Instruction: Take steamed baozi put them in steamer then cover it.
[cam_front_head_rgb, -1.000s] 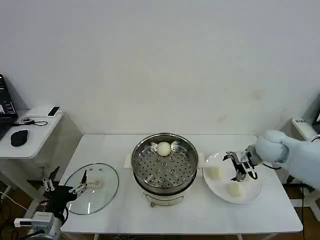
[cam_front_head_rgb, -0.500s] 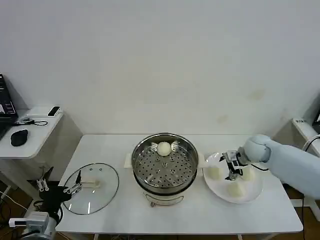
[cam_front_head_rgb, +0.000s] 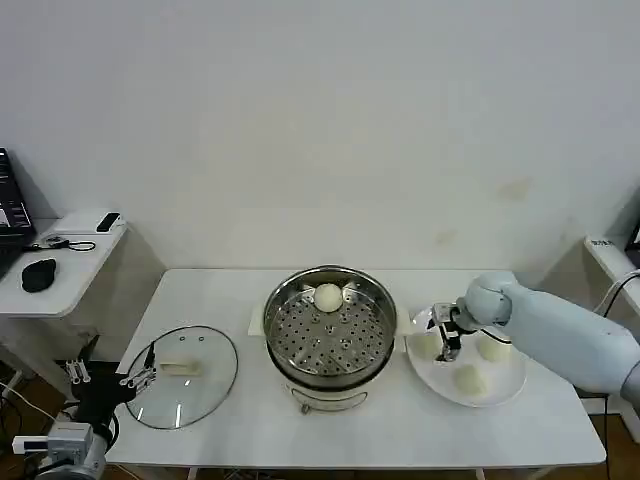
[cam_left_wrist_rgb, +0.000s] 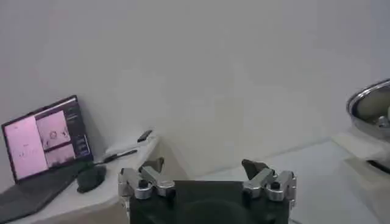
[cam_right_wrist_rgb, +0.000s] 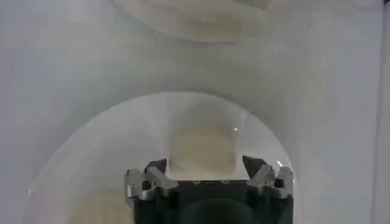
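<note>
The steel steamer stands mid-table with one baozi on its perforated tray. Three more baozi lie on a white plate: one on the plate's left, one at the back right, one at the front. My right gripper hangs open just over the left baozi, which sits between its fingertips without being squeezed. The glass cover lies flat on the table's left. My left gripper is open and empty, at the table's left edge beside the cover.
A side desk to the left carries a laptop and a black mouse. The steamer's rim shows in the left wrist view. A white wall backs the table.
My right gripper has moved left across the plate, from over the right buns to the left one. My left gripper has drawn back leftward off the cover's edge.
</note>
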